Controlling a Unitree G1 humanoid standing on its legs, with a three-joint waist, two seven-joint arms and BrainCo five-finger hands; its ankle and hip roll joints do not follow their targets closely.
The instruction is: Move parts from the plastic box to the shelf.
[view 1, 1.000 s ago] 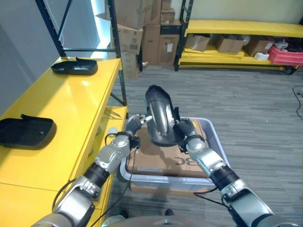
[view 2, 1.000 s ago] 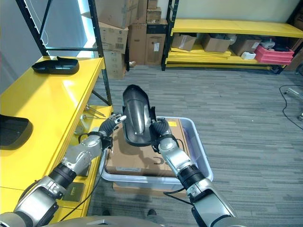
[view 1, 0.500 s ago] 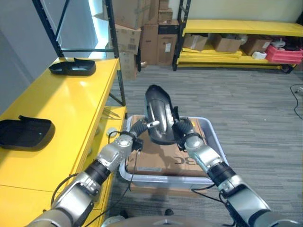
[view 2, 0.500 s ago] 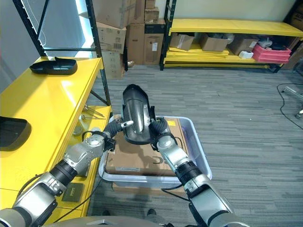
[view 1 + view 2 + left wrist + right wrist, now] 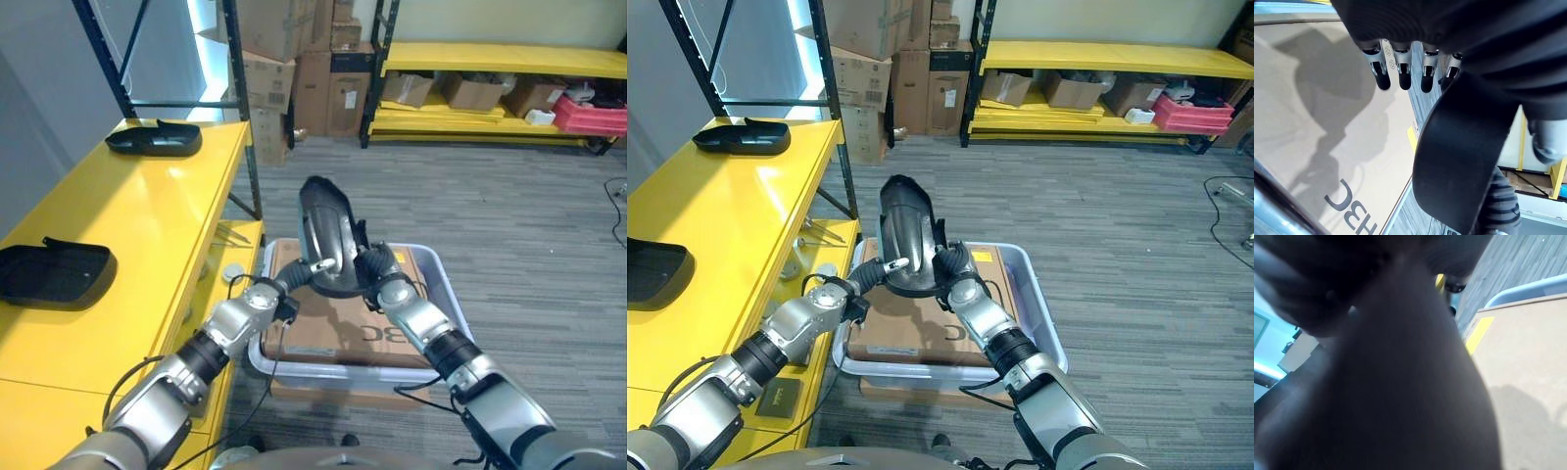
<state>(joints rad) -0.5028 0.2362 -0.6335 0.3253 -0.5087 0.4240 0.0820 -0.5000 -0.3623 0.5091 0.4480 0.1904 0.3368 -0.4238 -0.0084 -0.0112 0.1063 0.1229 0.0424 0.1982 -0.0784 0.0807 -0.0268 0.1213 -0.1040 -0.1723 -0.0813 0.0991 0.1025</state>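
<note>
You have two parts [image 5: 54, 272] already on the yellow shelf [image 5: 147, 225] at frame left. The third black part [image 5: 328, 240] is held mid-frame above the plastic box [image 5: 446, 294], left hand [image 5: 294, 277] with straight fingers against it; right hand [image 5: 377, 279] closed on its edge. Open shelf surface lies between the placed parts; mind the rack upright [image 5: 245, 127].

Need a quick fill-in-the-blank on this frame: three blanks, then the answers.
1. The black curved part is held between ____ hands, the left hand and the right hand.
2. It is raised above the cardboard box that lies in the ____ plastic box.
3. On the yellow shelf already lie ____ black parts, a nearer one and a farther one.

Answers: both; clear; two
</note>
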